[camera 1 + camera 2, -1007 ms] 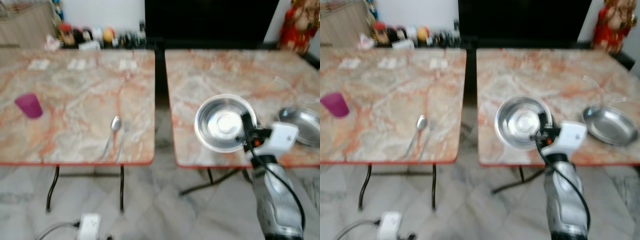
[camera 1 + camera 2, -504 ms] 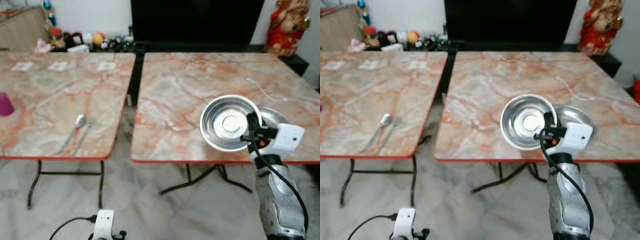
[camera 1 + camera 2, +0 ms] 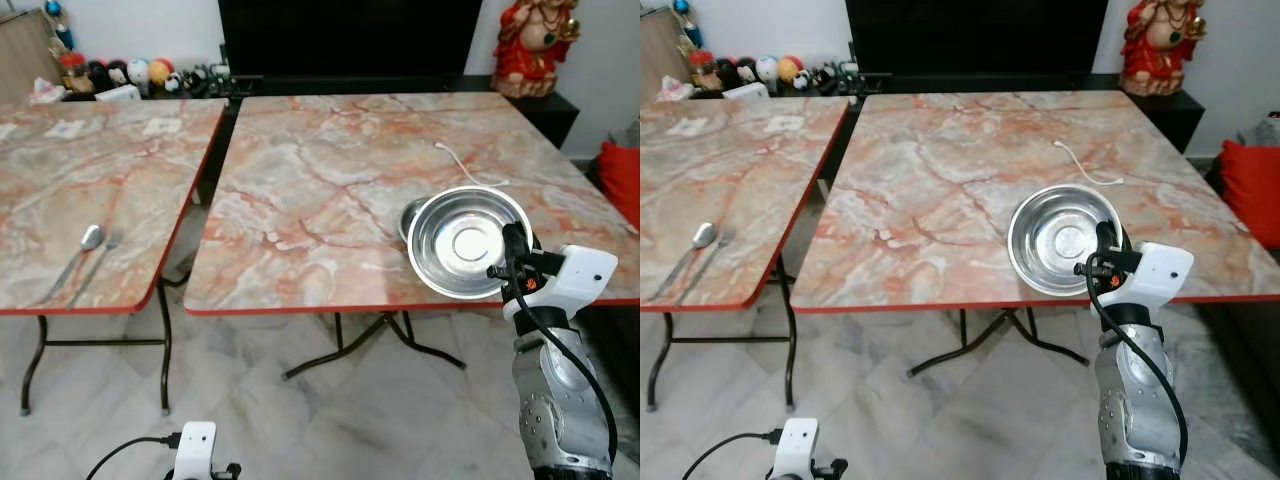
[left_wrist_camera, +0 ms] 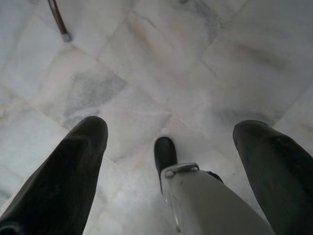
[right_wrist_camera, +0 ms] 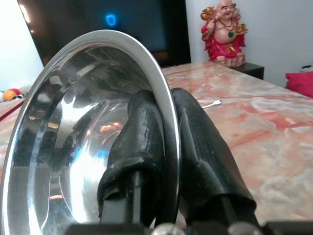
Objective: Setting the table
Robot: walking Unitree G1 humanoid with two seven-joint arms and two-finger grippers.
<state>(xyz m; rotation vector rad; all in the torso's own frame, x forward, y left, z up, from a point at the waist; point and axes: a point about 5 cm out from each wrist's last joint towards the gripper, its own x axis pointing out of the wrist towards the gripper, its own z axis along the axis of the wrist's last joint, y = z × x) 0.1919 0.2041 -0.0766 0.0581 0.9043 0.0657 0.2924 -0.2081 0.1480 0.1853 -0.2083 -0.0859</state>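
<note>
Two folding tables, marble-patterned tops in pink, orange and grey with thin red edging, dark bent-tube legs. Larger-looking one, the right table (image 3: 330,190), fills the centre of the head views; the left table (image 3: 70,200) is cut off at the left frame edge. Floor (image 3: 300,420) pale grey-white marble tile, glossy. Black TV screen (image 3: 345,40) across the upper middle, top cropped.

Right arm (image 3: 555,410), silver casing with a looping black cable and a white wrist block, rises from the lower right of the frame. Right gripper (image 5: 168,127) pinches the rim of a steel bowl (image 3: 468,242): one black finger inside the rim, one outside, closed tight on the metal. Bowl is round, polished, mirror-bright with a flat centre disc, tilted so its inside faces the camera, held over the near right part of the right table, centre-right of frame. Whether it touches the top cannot be told. Behind its left edge a sliver of a second steel dish (image 3: 410,215) peeks out, mostly hidden.

Left gripper (image 4: 171,147) hangs low over the floor tile, fingers spread wide, nothing between them; a table leg foot (image 4: 59,22) sits at the upper left of that view.

Red cushion (image 3: 622,180) cut off at right edge. Red-robed figurine (image 3: 530,45), upper right, head cropped. Thin white cable (image 3: 465,165) lies on the right table beyond the bowl. Spoon (image 3: 80,250) and fork (image 3: 98,262) side by side on the left table, lower left. Small toys (image 3: 130,75) upper left, too small to identify.
</note>
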